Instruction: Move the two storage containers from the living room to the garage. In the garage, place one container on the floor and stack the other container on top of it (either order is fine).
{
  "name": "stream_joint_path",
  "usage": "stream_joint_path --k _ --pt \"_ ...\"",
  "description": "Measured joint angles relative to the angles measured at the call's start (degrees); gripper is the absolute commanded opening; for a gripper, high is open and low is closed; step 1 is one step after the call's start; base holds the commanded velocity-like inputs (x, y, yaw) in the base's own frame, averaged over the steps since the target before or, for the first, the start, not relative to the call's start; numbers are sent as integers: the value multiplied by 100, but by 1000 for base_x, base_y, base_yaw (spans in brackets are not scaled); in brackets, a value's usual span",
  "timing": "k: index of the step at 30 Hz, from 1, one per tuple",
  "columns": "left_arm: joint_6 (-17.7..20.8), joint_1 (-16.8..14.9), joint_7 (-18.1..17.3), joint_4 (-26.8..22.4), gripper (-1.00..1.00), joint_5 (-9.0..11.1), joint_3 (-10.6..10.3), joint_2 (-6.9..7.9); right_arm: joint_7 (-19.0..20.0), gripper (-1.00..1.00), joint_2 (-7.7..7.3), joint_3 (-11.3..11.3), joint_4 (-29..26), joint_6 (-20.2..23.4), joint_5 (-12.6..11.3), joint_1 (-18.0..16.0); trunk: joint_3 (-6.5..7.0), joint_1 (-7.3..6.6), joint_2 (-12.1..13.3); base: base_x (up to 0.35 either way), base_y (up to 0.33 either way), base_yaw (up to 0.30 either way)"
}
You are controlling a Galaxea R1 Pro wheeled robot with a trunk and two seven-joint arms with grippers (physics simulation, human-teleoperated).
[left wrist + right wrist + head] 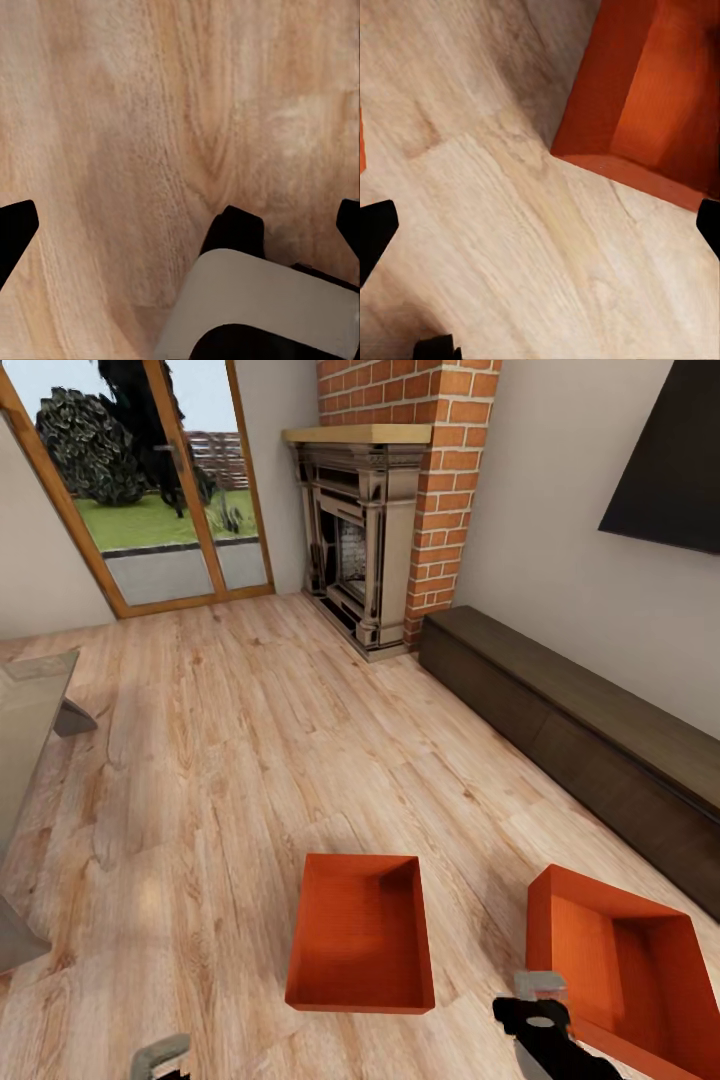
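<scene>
Orange-red, the two storage containers sat open on the living room planks: one near centre, the other near right, apart; the right gripper hovered spread wide, empty, beside the right one; the left gripper likewise gaped, empty.

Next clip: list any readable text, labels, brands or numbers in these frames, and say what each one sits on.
None: no readable text in any view.
Left storage container: plain orange-red walls, no label.
Right storage container: plain too.
TV: blank black screen, no logo visible.
Fireplace and low cabinet: no markings.
</scene>
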Motion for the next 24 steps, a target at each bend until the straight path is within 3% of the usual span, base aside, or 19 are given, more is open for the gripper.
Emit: stream_joint_path --k 4,6,7,9,12,14,16,19,24 --pt "310 -526 44 38 100 -30 -20 -196 -105 100 123 19 69 -334 17 -598 -1 0 0 0 0 0" --pt "366 -846 56 65 100 -31 -27 -304 -127 100 370 51 274 -456 27 -919 0 0 0 0 0 0" --pt "378 -1054 68 122 100 -38 -42 -439 -133 100 600 72 443 -604 34 -1119 0 0 0 0 0 0" --pt "379 -1284 109 197 100 -119 -60 -634 -129 100 808 73 573 -797 31 -1257 -1 0 0 0 0 0" --pt "355 -1635 168 304 100 -597 -95 -998 -89 100 995 76 678 -1163 57 -1353 -1 0 0 0 0 0" --pt "172 -1803 197 351 100 -1232 -95 -1301 37 100 1060 76 707 -1331 97 -1380 -1 0 0 0 0 0" --pt "-87 -1866 278 356 100 -1627 -96 -1467 153 100 1136 72 717 -1401 109 -1389 -2 0 0 0 0 0" --pt "-429 -1911 550 294 100 -2003 -84 -1633 263 100 1316 69 729 -1449 112 -1396 -2 0 0 0 0 0" --pt "-631 -1928 776 259 100 -2181 -78 -1722 367 100 1411 78 793 -1416 107 -1399 -2 0 0 0 0 0"
